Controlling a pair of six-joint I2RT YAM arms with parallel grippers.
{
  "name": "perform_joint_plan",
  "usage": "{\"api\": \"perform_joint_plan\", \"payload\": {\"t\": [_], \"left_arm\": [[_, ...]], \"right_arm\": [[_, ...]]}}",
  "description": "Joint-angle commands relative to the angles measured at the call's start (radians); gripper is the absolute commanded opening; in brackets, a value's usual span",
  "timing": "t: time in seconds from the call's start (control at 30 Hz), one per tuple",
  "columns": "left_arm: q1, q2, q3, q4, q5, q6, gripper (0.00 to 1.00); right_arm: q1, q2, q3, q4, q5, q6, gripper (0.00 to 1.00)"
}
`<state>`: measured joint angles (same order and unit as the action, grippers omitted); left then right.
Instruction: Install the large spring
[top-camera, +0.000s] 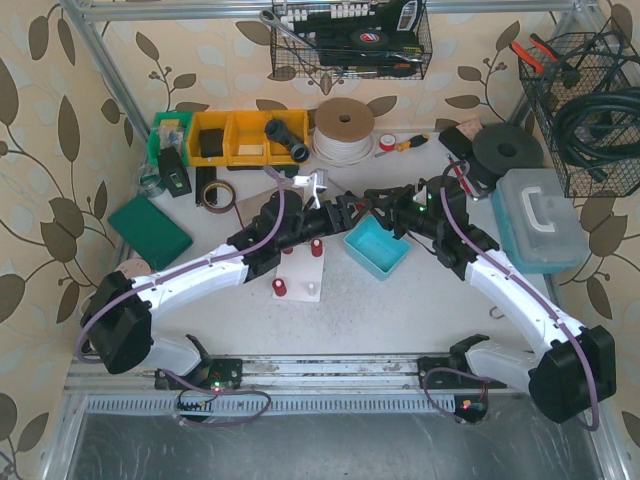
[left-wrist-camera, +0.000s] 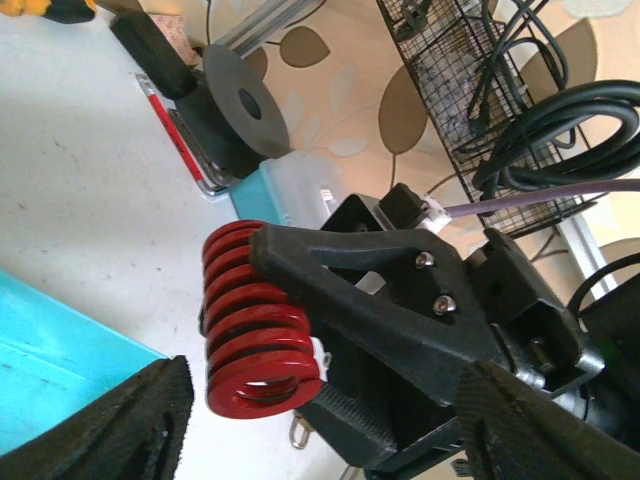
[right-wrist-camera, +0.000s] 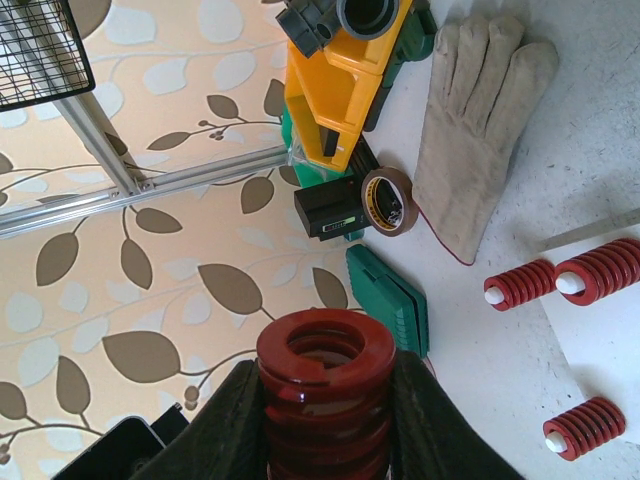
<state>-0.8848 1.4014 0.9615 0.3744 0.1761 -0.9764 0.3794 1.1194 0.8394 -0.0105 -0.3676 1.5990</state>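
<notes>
- Large red coil spring (right-wrist-camera: 300, 395): clamped at its sides between the two black fingers of the right gripper (right-wrist-camera: 325, 385). It is held aloft with its open end towards the wrist camera, clear of the table.
- Likely reason for the side grip: it leaves the bore free to drop over a peg.
- Left gripper (left-wrist-camera: 320, 400): fingers spread apart, holding nothing. It faces the spring close by. Judged a handover or steadying pose; cannot tell which.
- White flat base plate (right-wrist-camera: 600, 340): on the table below and well apart from the held spring. Three small red springs (right-wrist-camera: 520, 285) sit on white pegs there.
- The top view shows what looks like a bare white peg (top-camera: 312, 290) at the plate's near corner, probably the seat for the large spring. Not yet installed.
- Shallow blue plastic tray (top-camera: 377, 248): just beside the plate, under the right arm.
- Writing: black box with a pale label (right-wrist-camera: 330, 210) beside the brown tape roll (right-wrist-camera: 388, 200). Print too small to read; no brand legible anywhere.
</notes>
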Motion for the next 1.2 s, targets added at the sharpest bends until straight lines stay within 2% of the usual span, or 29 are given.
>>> {"api": "perform_joint_plan", "payload": {"t": [0.0,0.1,0.57,1.03,1.17], "left_arm": [[-0.008,0.006,0.04,0.042,0.026,0.025,0.73],[-0.008,0.001,0.038,0.026,0.012,0.042,0.68],[-0.008,0.03,0.088,-0.036,0.007,0.074,0.62],[-0.008,0.082,0.108,-0.06,0.009,0.086,0.43],[-0.008,0.086,0.119,-0.074,0.003,0.092,0.49]], "right_arm": [[0.001,-0.024,0.037,0.016,-0.01,0.011,0.0],[0.001,-0.029,0.029,0.021,-0.005,0.019,0.0],[0.006,-0.027,0.04,0.031,-0.005,0.034,0.0],[0.018,-0.023,0.044,0.026,0.001,0.034,0.0],[0.022,-0.023,0.042,0.022,0.001,0.031,0.0]]}}
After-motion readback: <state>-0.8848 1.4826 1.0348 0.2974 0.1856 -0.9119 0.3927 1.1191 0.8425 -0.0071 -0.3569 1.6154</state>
